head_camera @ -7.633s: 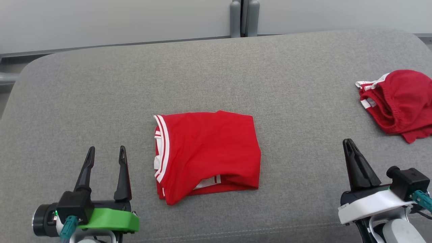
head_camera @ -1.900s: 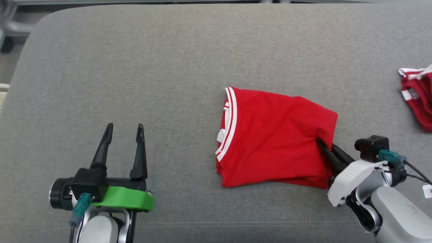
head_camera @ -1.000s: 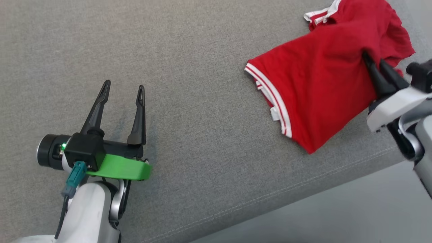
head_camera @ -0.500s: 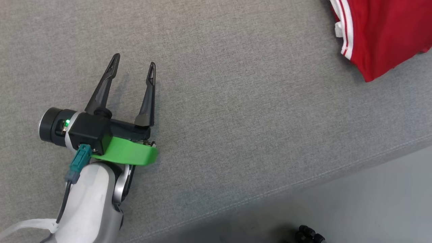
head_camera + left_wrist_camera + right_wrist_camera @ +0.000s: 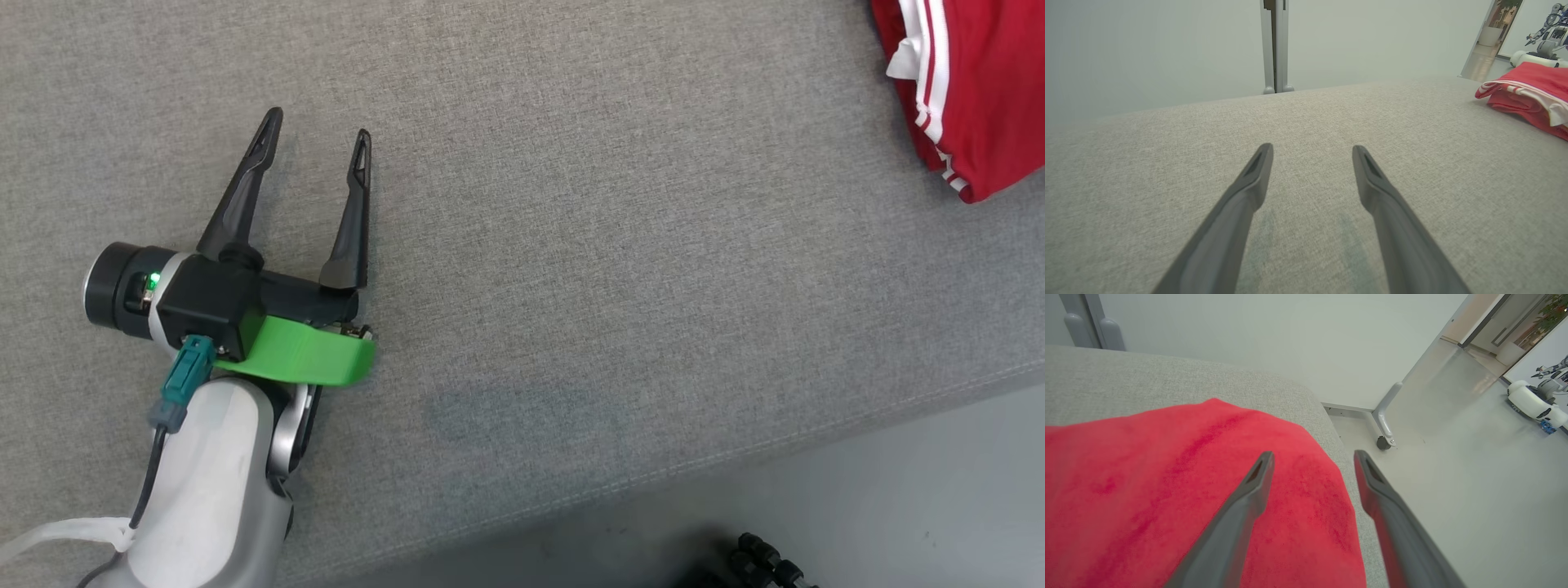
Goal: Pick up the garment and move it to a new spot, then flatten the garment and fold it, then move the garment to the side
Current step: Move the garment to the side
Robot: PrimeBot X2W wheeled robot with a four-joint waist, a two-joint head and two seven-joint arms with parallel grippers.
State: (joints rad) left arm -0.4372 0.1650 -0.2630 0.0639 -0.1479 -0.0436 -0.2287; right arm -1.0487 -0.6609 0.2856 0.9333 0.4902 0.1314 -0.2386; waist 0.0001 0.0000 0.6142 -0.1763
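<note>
The red garment (image 5: 980, 90), folded, with white stripes along one edge, lies at the right end of the grey cushion (image 5: 571, 245); its far part is cut off by the head view. In the left wrist view the garment (image 5: 1531, 98) sits far off to the right. My left gripper (image 5: 317, 139) hovers open over bare cushion, well to the garment's left, with nothing between its fingers (image 5: 1249, 188). My right gripper (image 5: 1312, 457) stands open just above the garment (image 5: 1167, 490), near the cushion's right edge. Nothing is pinched between its fingers.
The cushion's front seam (image 5: 735, 465) runs diagonally, with grey floor (image 5: 898, 506) beyond it. Past the cushion's right end is open floor and a caster leg (image 5: 1386, 424). A post (image 5: 1274, 45) stands against the wall behind. A dark wheel part (image 5: 767, 563) shows at the bottom.
My right gripper has opened and let go of the garment, which now rests at the cushion's right end. The head view has swung left. The left gripper stays open.
</note>
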